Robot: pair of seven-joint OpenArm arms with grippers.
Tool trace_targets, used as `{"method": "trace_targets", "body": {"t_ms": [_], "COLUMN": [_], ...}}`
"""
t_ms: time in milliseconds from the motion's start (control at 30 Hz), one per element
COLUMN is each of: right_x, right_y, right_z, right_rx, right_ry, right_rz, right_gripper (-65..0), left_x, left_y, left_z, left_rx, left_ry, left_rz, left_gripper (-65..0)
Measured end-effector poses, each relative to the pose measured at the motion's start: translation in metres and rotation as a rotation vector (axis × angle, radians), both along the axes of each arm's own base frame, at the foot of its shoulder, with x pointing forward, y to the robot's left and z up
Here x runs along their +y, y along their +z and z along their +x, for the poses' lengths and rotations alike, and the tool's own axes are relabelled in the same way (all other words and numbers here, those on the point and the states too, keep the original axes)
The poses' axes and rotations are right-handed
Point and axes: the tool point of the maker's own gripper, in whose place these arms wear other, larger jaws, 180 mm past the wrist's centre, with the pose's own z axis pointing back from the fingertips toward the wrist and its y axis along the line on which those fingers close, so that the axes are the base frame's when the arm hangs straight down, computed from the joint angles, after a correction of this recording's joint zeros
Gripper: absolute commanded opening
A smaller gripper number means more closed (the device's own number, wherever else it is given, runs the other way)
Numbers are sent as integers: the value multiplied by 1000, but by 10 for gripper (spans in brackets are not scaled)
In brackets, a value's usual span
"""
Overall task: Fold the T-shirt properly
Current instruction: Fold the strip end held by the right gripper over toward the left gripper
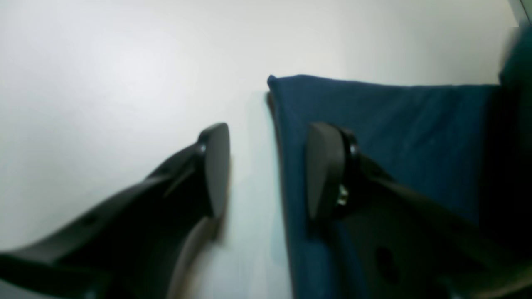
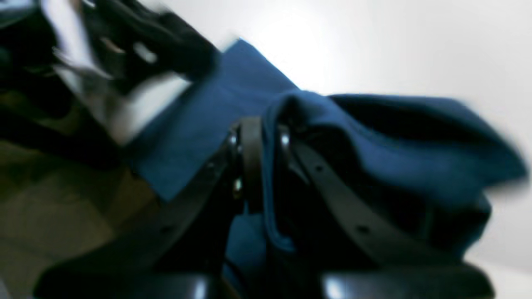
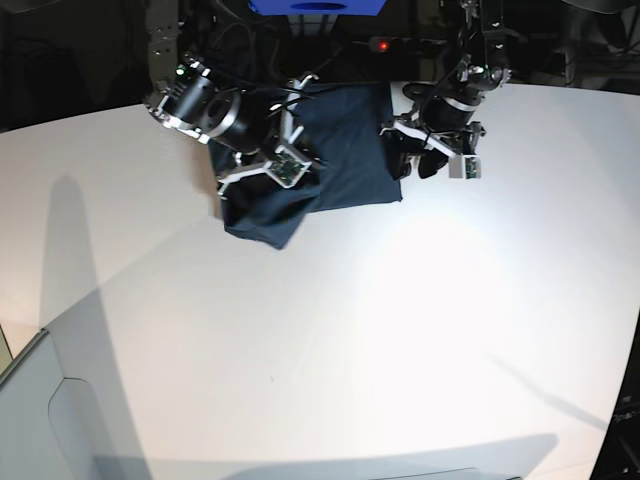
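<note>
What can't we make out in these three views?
- Base view: the dark navy-blue cotton T-shirt's left part is hidden under the right arm; neckline and label not visible.
- Right wrist view: motion blur; the right pincer is shut on cloth, layer count unclear.
- Left wrist view: the open left pincer blocks the shirt's near edge; frame cuts off the rest.

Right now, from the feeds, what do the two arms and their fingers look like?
Both grippers are matte black. The left gripper has two flat, rounded paddle-shaped fingers on angled black links with small silver screws. The right gripper has the same slim black fingers, perforated links and screws. In the base view both arms are black with silver bands, loose black cables and small boxy wrist cameras.
</note>
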Motion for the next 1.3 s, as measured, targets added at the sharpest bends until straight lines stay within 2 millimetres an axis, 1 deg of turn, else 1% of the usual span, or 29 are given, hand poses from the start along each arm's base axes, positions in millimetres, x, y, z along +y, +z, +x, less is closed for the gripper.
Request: {"method": "trace_targets", "body": {"t_ms": [67,167,300,467,600,767,933,1067,1200,1300], "right_x": [8,13,22,34,49,62,67,74,76,75], "right_y": [-7,-24,-33,-29,-23,-9,-27,-26,-39,-36], "right_z": [-2,-5,-12,-17,-23,-16,-14,-13,-18,-15], "right_rx": [24,69,99,94,81,48,99,101,142,128], "right_ry": [27,51,87,118,167,162,169,166,170,171], "right_rz": [6,-11,-16,2,18,90,82,119,118,116], "right_gripper": [-649,-649,-649,-649,-649,-649,-649,-649,-649,-649], "left_x": [0,1,1,1,1,1,3,3,6,7], "left_y": [0,0,0,0,0,0,0,0,-1,12], "left_z": [0,0,0,0,0,0,0,0,-3,-6], "left_rx": [0,0,0,0,0,0,1,0,7,-20], "left_ry": [0,-1,-1,-2,-1,-2,-5,-4,3,3], "left_rz": [0,3,2,3,3,5,10,11,15,15], "left_gripper": [-361,-361,-361,-361,-361,-361,-361,-361,-361,-361]}}
